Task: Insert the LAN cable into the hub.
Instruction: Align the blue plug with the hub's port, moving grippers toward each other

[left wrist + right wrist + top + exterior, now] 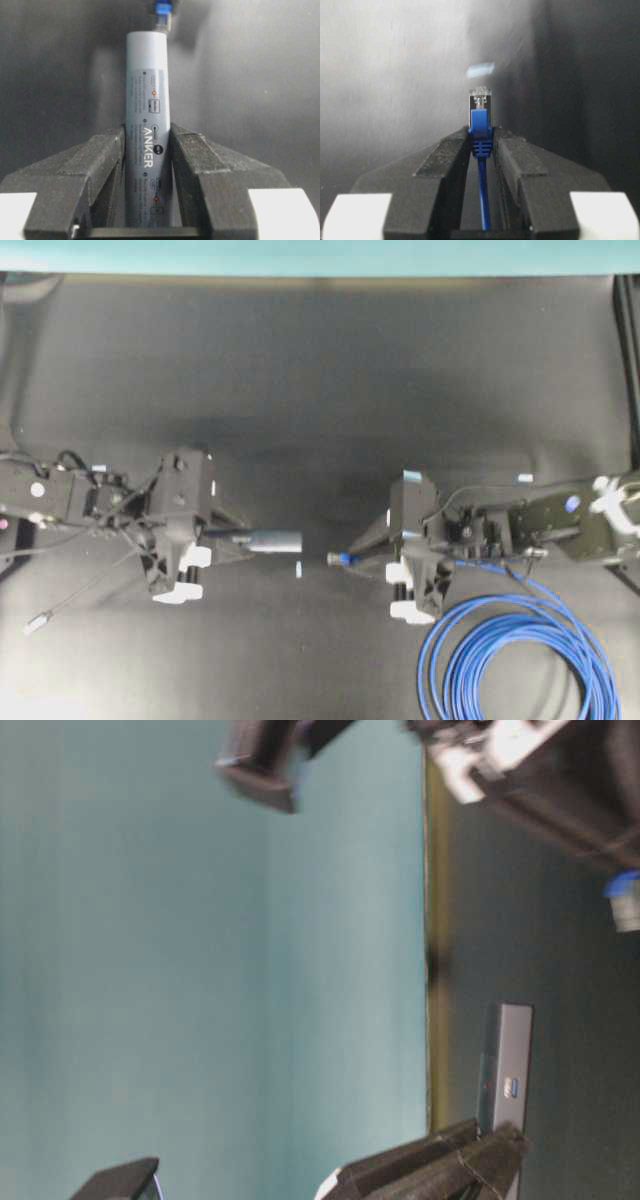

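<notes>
My left gripper is shut on the hub, a slim grey bar that points right with its light end free. In the left wrist view the fingers clamp the hub at mid-length. My right gripper is shut on the LAN cable's blue plug, which points left at the hub. A small gap separates them, and the plug sits slightly nearer the front. The plug sticks out past the right gripper's fingertips. It also shows beyond the hub's end in the left wrist view.
The blue cable's coil lies at the front right, under the right arm. The hub's thin grey cord ends in a silver plug at the front left. A small pale mark shows on the black mat between the grippers.
</notes>
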